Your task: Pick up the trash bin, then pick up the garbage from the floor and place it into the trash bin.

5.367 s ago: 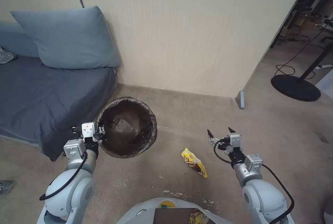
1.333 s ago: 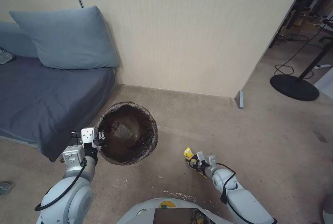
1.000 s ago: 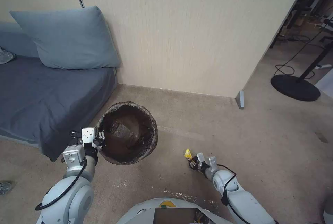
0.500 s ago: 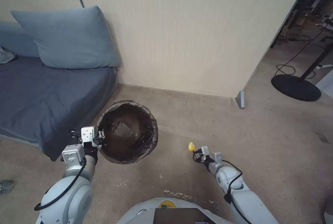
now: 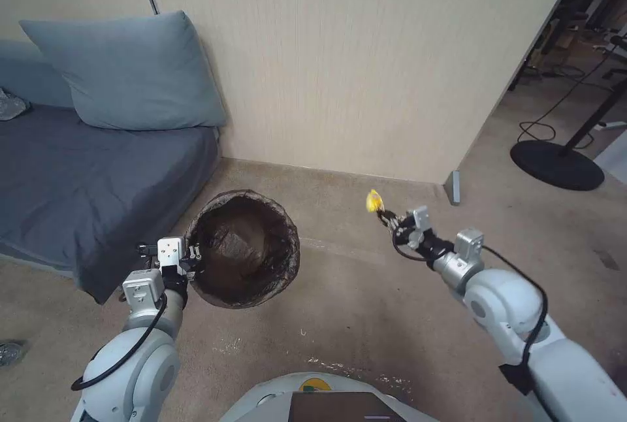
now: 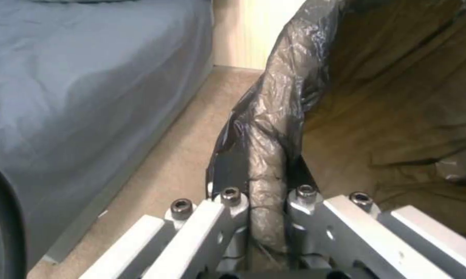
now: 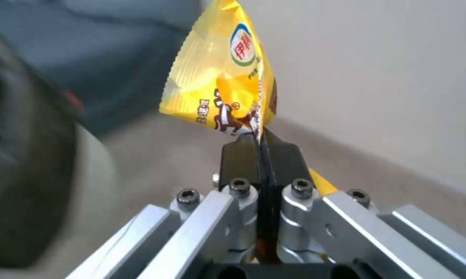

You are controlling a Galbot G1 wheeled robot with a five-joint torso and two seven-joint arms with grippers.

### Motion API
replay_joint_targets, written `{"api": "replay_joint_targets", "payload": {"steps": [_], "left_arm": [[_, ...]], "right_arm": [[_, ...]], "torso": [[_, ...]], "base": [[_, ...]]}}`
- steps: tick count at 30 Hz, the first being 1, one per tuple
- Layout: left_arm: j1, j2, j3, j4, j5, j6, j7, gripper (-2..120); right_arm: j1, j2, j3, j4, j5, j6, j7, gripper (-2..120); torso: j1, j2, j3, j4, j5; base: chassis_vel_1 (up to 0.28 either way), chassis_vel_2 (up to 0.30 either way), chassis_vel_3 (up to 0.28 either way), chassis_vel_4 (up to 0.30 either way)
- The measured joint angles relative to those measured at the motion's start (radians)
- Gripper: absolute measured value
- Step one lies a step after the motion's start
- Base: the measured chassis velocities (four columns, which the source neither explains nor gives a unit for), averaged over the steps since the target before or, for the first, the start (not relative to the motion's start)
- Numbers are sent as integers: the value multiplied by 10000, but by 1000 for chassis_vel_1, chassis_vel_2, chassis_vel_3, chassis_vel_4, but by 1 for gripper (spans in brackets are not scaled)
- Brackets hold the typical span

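a: where's the trash bin (image 5: 243,249)?

b: on the carpet (image 5: 366,291) near the corner of the grey sofa (image 5: 85,180), out from the cream wall (image 5: 339,56). its dark bag liner is folded over the rim. the left gripper (image 5: 189,259) sits at the rim on the sofa side, and in the left wrist view its fingers (image 6: 233,201) are pinched tight on the bagged rim (image 6: 266,155), one inside and one outside.

a: and the garbage?

b: a yellow snack wrapper (image 5: 373,200) is up off the floor, clamped in the right gripper (image 5: 390,218). the right wrist view shows the dark fingertips (image 7: 240,155) pressed together on the wrapper's middle, part standing up above them and part showing behind the right finger.

a: how far is it from the bin?

b: well apart, off to the bin's right and a bit nearer the wall. bare carpet lies between the wrapper and the bin's rim.

a: any edges close to the right arm?

b: the wall's end and a small grey stop (image 5: 452,187) are just beyond the gripper to the right. past that the floor opens out to a round black stand base (image 5: 556,164) with cables.

a: the left side?

b: tight. the sofa's front edge runs just beside the left arm, with a narrow strip of carpet between sofa and bin.
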State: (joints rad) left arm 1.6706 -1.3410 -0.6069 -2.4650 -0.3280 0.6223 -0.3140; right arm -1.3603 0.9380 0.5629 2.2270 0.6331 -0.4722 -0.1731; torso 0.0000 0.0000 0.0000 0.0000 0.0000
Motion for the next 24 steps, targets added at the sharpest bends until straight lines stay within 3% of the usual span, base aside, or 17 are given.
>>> {"api": "replay_joint_targets", "payload": {"steps": [7,13,20,24], "left_arm": [[6,-24,88,39,80,26,2,2],[-19,-77,136,43,101,116,3,2],[14,-73,202,44,202,166,12,2],[78,-117,238,49,323,170,19,2]], "right_arm": [[1429,-428,-894,857,1046,-634,104,0],[3387,-734,-2996,1362,2274,-1038,803,0],[4590,-901,-4435,1523,2806,-1239,961,0],[5957,-785,-5740,1415,3147,-1398,1270,0]], "torso": [[0,0,0,0,0],[0,0,0,1,0],[0,0,0,-3,-1],[0,0,0,0,0]], "base": [[0,0,0,0],[0,0,0,0],[0,0,0,0],[0,0,0,0]]}}
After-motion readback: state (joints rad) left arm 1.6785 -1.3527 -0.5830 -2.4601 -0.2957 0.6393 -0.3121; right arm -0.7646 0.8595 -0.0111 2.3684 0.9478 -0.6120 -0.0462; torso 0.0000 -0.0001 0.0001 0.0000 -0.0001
